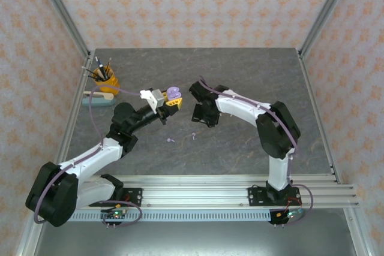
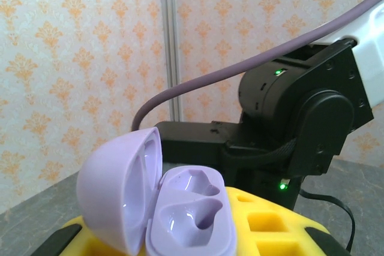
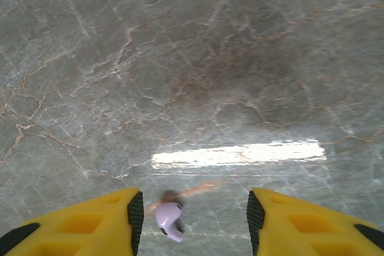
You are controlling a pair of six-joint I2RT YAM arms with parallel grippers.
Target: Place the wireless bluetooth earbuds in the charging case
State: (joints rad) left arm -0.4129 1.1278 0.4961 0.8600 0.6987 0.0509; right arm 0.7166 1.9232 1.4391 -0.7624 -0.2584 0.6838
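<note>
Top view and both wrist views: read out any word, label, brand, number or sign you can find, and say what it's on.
No text can be read anywhere.
Lilac charging case: plain, no print showing.
Right gripper's yellow fingers: no markings.
Circuit boards at the arm bases: too small to read.
Orange pen cup: no legible label.
</note>
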